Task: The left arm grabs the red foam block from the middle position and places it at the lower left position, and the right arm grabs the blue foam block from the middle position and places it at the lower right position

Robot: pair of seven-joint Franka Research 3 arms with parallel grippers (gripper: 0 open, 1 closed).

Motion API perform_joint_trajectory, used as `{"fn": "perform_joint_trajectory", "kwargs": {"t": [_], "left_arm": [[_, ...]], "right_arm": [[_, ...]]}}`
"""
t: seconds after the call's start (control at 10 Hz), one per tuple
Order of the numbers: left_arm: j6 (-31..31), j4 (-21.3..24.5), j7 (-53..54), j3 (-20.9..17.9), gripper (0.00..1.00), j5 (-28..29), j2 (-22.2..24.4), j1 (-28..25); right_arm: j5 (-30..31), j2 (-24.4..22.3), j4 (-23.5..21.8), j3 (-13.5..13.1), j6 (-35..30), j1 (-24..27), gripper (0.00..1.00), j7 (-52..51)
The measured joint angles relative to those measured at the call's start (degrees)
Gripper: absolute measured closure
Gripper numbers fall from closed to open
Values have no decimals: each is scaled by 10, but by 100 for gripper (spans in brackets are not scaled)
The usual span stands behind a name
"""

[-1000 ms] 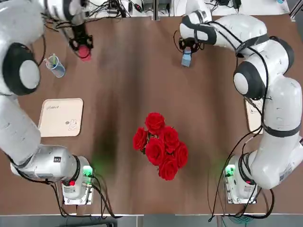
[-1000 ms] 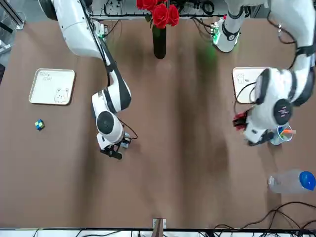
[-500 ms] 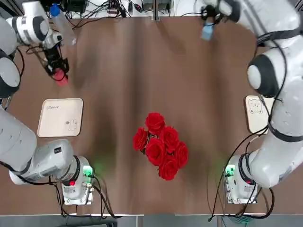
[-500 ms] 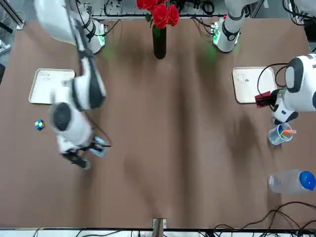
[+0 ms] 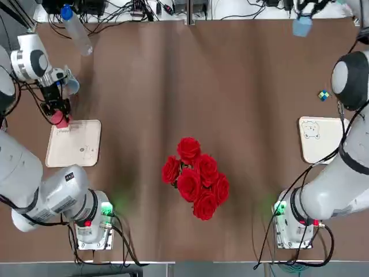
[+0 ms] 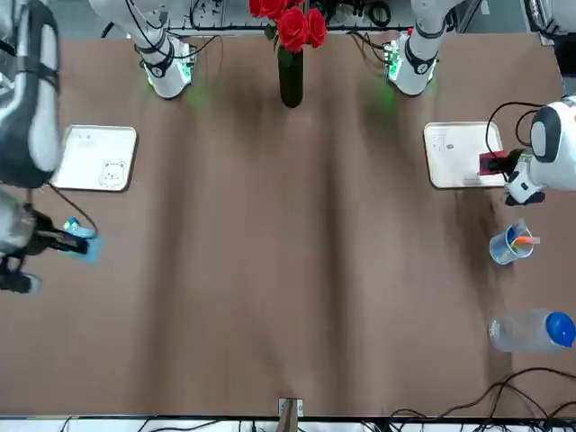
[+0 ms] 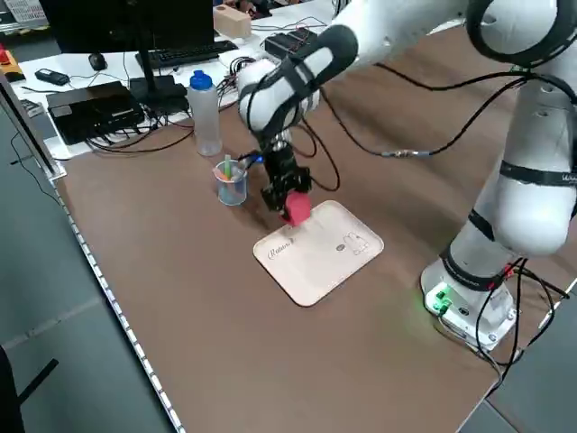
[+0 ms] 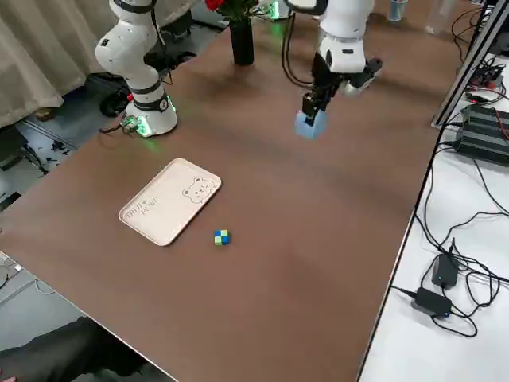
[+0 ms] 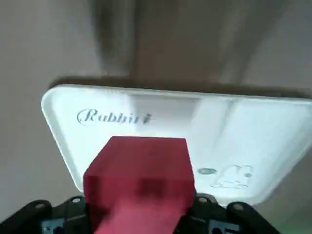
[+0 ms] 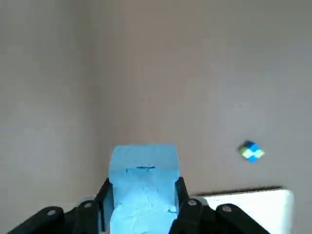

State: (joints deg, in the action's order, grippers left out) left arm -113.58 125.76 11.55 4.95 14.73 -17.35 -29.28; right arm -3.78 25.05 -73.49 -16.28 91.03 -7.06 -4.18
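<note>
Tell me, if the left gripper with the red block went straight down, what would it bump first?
Probably the cream tray. The left gripper holds the red foam block above the tray's edge nearest the cup, so the block would likely touch down there first, though the exact height is hard to judge.

The bear-face tray (image 5: 320, 139) is partly covered by the right arm (image 5: 351, 115).

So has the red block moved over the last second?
Yes. In the top view the red block, held in the left end effector, has come from just right of the cup to the far edge of the cream tray.
</note>
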Motion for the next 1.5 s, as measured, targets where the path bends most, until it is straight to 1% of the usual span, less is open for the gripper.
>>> {"fn": "perform_joint_trajectory", "kwargs": {"t": [0.2, 0.5, 0.7, 0.8, 0.9, 1.1, 1.2, 1.3, 1.4, 1.5], "left_arm": [[-35, 13, 1, 1, 37, 25, -31, -6], [-37, 15, 5, 1, 37, 36, -43, -13], [-35, 14, 9, 3, 11, 36, -38, -13], [-27, 14, 18, 6, 0, 38, -33, -13], [-1, 10, 30, 15, 0, 38, -21, -13], [75, -16, 32, 48, 0, 38, 20, -13], [94, -34, 26, 62, 0, 18, 42, -13], [102, -57, 19, 71, 0, -18, 62, -12], [110, -86, 14, 76, 0, -52, 75, -12], [127, -118, -11, 90, 0, -76, 81, -13]], "right_arm": [[5, -1, 0, 0, -28, 57, 47, -114], [34, 0, -4, 0, -24, 114, 46, -220], [39, 0, -20, 1, 7, 156, 46, -301], [39, 1, -26, 1, 16, 179, 46, -338], [39, 1, -27, 1, 19, 194, 46, -362], [39, 1, -30, 2, 23, 209, 46, -380], [39, -1, -46, 2, 44, 213, 46, -381], [39, -10, -86, 1, 90, 218, 46, -381], [39, -26, -146, 1, 145, 225, 46, -381], [39, -48, -216, 1, 195, 233, 46, -382]]}}
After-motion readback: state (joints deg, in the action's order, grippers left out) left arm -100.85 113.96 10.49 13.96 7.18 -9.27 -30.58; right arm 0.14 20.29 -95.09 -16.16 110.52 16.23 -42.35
